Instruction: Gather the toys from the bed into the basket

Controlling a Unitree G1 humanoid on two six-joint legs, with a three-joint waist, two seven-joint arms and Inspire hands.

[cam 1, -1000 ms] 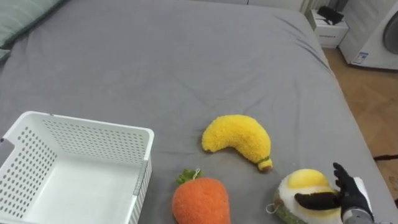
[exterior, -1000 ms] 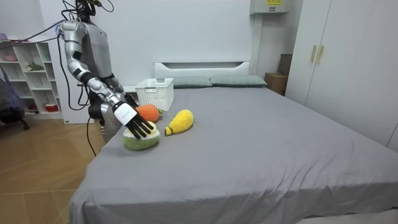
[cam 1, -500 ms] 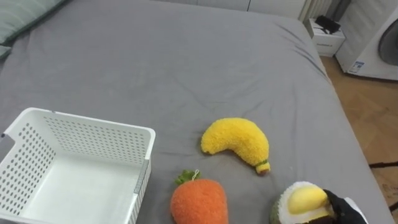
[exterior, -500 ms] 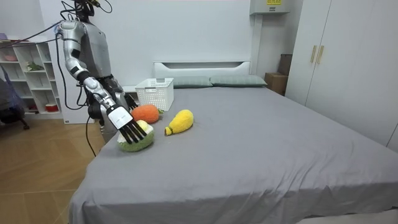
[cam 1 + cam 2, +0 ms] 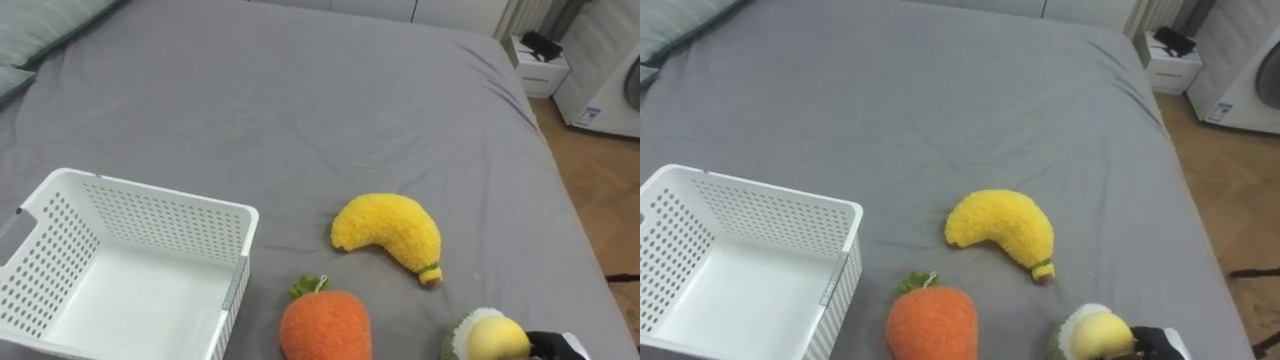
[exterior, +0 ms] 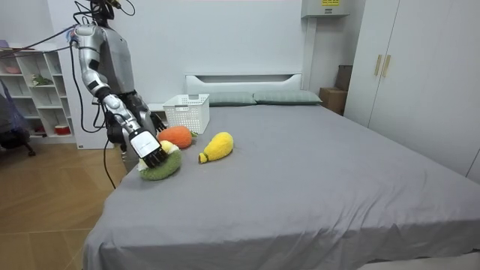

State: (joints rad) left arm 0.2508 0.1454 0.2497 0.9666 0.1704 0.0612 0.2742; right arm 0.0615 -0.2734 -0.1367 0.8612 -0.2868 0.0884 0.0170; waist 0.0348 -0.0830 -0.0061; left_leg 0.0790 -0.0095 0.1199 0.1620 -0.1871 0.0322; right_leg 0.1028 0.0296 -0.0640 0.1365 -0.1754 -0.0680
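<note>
On the grey bed (image 5: 300, 100) lie a yellow banana plush (image 5: 390, 232) and an orange carrot plush (image 5: 325, 325). A white slotted basket (image 5: 130, 260) stands empty at the left. At the lower right edge sits a round green plush with a white and yellow middle (image 5: 490, 338). My right hand (image 5: 560, 346) shows as a sliver against its right side. In the room view this hand (image 6: 150, 150) lies over the green plush (image 6: 161, 169) at the bed's near edge, fingers curled into it. I stand at the bedside by the basket (image 6: 186, 112).
Pillows (image 6: 255, 97) lie at the head of the bed. A white nightstand (image 5: 540, 60) and a white appliance (image 5: 610, 90) stand on the wood floor (image 5: 600, 190) past the bed's right edge. A shelf unit (image 6: 30, 97) stands behind me.
My right hand has drawn the green plush toward me and the bed's edge, its fingers closing on it. The eye view has shifted a little; banana, carrot and basket stay put.
</note>
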